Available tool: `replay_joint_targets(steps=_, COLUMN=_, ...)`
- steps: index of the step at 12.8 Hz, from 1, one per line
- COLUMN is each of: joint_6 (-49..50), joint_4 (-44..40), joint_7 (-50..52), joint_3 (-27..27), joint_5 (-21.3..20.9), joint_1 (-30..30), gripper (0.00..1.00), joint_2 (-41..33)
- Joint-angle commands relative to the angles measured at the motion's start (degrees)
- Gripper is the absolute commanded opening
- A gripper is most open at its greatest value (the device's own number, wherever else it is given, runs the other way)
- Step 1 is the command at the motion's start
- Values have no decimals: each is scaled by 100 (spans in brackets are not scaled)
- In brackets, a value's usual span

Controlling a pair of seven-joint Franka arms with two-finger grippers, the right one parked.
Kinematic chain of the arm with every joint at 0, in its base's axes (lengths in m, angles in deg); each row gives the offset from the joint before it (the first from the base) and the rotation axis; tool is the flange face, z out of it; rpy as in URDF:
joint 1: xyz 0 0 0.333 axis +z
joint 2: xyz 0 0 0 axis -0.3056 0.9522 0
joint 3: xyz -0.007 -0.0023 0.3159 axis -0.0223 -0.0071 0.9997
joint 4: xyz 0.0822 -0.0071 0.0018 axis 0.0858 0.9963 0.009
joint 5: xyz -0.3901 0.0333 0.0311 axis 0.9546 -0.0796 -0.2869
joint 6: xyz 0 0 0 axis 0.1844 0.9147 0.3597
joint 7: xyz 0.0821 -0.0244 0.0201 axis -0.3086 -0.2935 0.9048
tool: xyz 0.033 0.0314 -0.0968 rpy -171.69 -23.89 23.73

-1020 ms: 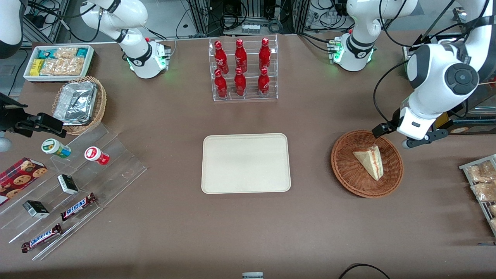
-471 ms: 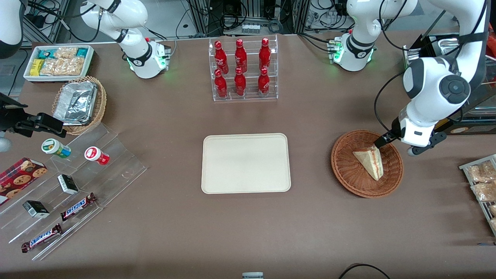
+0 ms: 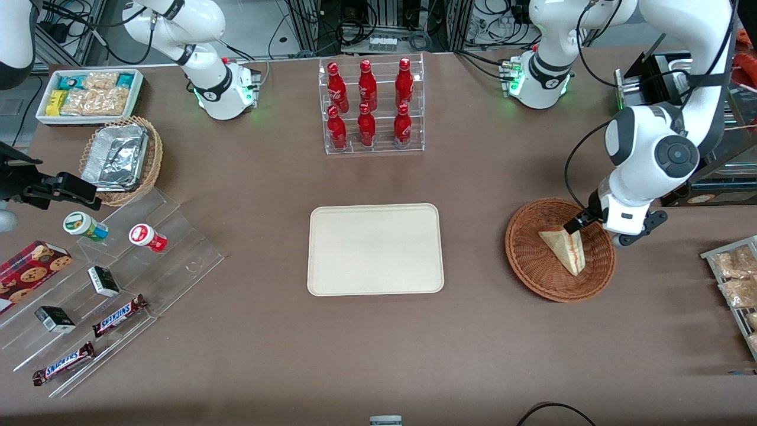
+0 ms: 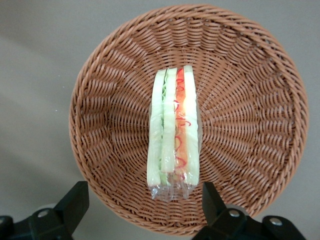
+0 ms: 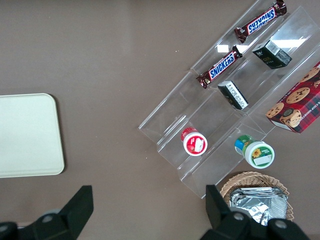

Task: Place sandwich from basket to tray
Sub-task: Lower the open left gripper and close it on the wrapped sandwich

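Wicker still cradles the sandwich (image 3: 565, 248): we see the wedge lying in the round reddish-brown basket (image 3: 532, 260), nothing lifted yet, and the cream tray (image 3: 375, 249) bare, well apart toward the parked arm's end of the table. So we judge the task barely begun: the grasp, the lift, the carry and the set-down all remain.

Our gripper (image 4: 142, 202) is coming down, still well above the basket with its fingers (image 4: 74, 201) spread wide, not yet on either side of the sandwich's wrapped end, touching nothing.

In the wrist view the layered cut edge (image 4: 174, 135) faces up at the camera. In the front view the wedge's long axis runs diagonally, one end at the gripper, the other nearer the front camera.
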Motion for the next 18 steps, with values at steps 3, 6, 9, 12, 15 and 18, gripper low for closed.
replay_joint_targets(steps=3, joint_6=-248, joint_4=-69, joint_7=152, joint_3=-28, joint_5=-55, joint_1=-59, gripper=100, joint_2=246)
replay_joint_targets(steps=6, joint_6=-467, joint_4=-77, joint_7=152, joint_3=-37, joint_5=-29, joint_1=-68, gripper=100, joint_2=422)
replay_joint_targets(steps=9, joint_6=-555, joint_4=-130, joint_7=161, joint_3=-37, joint_5=-3, joint_1=-68, gripper=100, joint_2=554)
replay_joint_targets(steps=12, joint_6=-748, joint_4=-130, joint_7=301, joint_3=-54, joint_5=6, joint_1=-68, gripper=99, joint_2=730)
replay_joint_targets(steps=15, joint_6=-881, joint_4=-121, joint_7=608, joint_3=-63, joint_5=15, joint_1=-77, gripper=52, joint_2=827)
replay_joint_targets(steps=18, joint_6=-890, joint_4=-130, joint_7=697, joint_3=-81, joint_5=15, joint_1=-112, gripper=0, joint_2=897)
